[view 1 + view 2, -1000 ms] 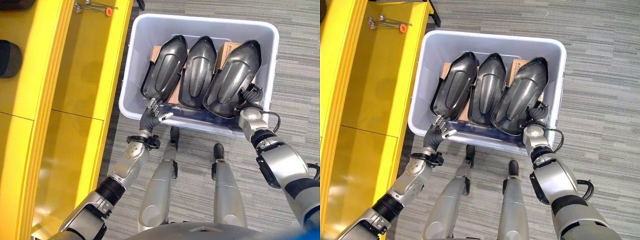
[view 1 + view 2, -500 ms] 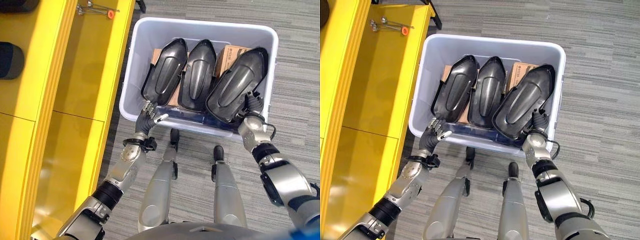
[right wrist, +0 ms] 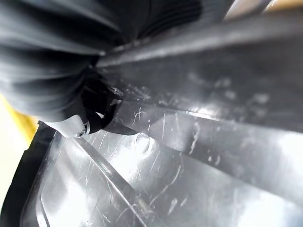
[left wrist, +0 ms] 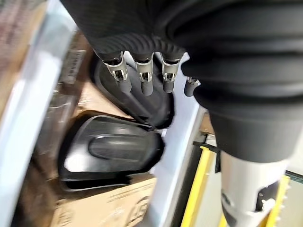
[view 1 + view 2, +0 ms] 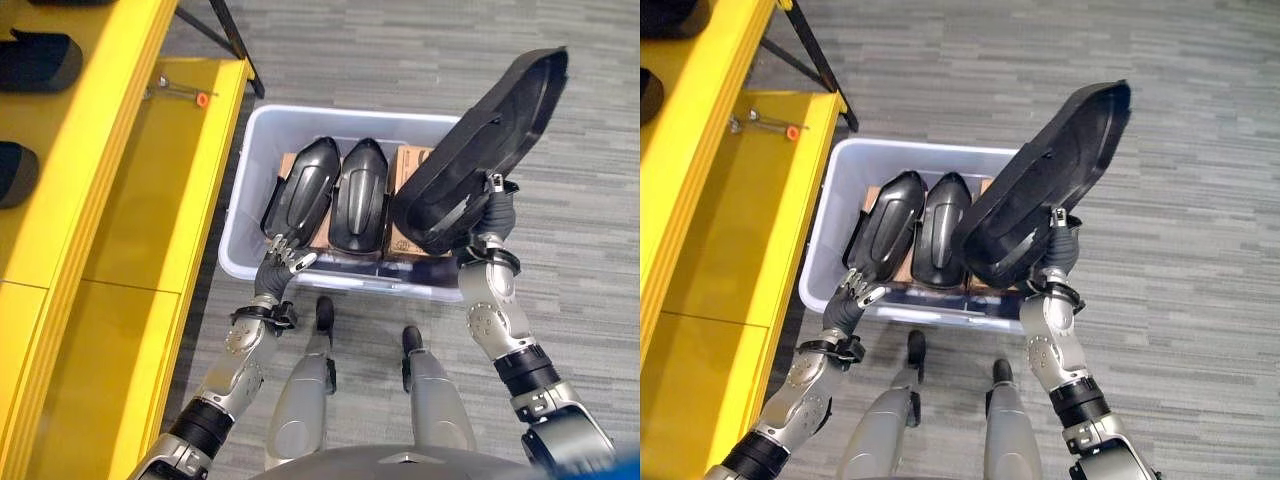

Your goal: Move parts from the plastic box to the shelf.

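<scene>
Now one black part point(image 5: 480, 160) is held pinched at its lower edge by the right robot hand point(image 5: 490, 205), above the plastic box point(image 5: 250, 180). Next, it should be carried left to the yellow shelf point(image 5: 150, 200). The left robot hand point(image 5: 280, 262) is kept spread at the box rim.

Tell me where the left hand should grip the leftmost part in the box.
Probably the near rim of the leftmost part, coming from the box's front edge. That part leans with its near end raised by the front wall, right at the left hand, and its thin rim suits a pinch.
</scene>
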